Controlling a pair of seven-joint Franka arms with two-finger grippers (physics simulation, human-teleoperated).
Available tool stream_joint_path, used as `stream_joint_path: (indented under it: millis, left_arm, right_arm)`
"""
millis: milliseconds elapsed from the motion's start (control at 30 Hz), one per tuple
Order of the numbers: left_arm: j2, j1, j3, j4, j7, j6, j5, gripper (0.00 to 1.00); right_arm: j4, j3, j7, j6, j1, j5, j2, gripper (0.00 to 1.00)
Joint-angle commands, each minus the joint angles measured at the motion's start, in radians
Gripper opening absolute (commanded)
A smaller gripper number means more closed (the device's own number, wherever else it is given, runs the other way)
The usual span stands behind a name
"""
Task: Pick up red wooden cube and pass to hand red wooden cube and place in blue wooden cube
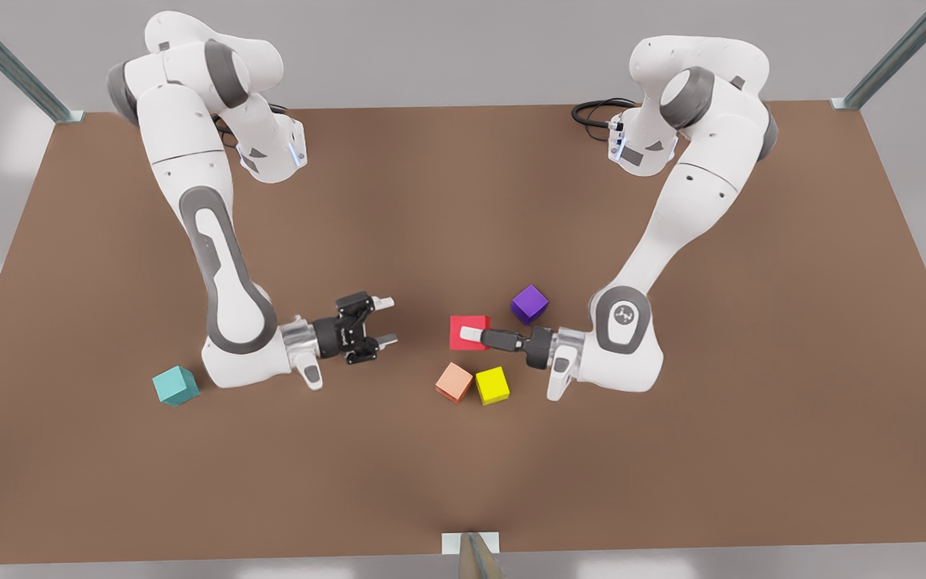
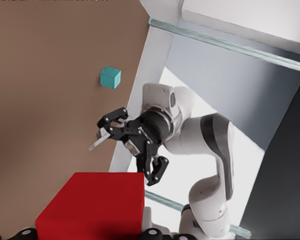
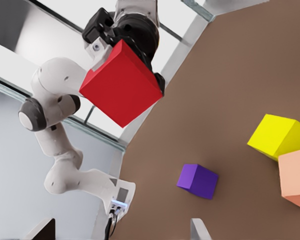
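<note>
The brown counter [image 1: 463, 209] spreads wide under two arms that face each other across its middle. On the front view's right, the left end effector [image 1: 475, 336] is clamped on the red wooden cube [image 1: 468, 330], held aloft. The right end effector [image 1: 387, 322] waits opposite with fingers apart — a gap remains between them. The blue wooden cube [image 1: 175, 385] sits far left. A misaligned handover could drop the red one onto the salmon cube [image 1: 454, 381] or the yellow cube [image 1: 493, 385] — or knock the purple cube [image 1: 529, 304].

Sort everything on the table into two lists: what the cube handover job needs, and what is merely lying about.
Needed:
red wooden cube, held by the left gripper
right gripper, open, facing it
blue wooden cube, beside the right arm

Lying about:
purple cube
salmon-orange cube
yellow cube
</note>
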Motion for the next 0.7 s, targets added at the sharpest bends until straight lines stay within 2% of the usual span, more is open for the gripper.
stream_joint_path:
  millis: [0, 300, 467, 667]
  left_arm:
    - [0.004, 0.0, -0.002, -0.001, 0.437, 0.022, -0.036, 0.69]
    - [0.05, -0.011, -0.027, 0.001, 0.504, 0.067, -0.064, 0.69]
    - [0.048, -0.008, -0.027, 0.001, 0.503, 0.065, -0.064, 0.69]
    - [0.053, -0.008, -0.027, 0.001, 0.504, 0.067, -0.066, 0.69]
  right_arm:
    - [-0.001, 0.0, -0.985, 0.02, 0.01, 0.079, 0.001, 1.0]
    - [-0.023, 0.0, -0.984, 0.033, 0.025, 0.101, 0.006, 1.0]
    - [-0.009, 0.0, -0.967, 0.174, 0.057, 0.187, 0.023, 1.0]
    - [-0.008, 0.0, -0.936, 0.253, 0.083, 0.242, 0.024, 1.0]
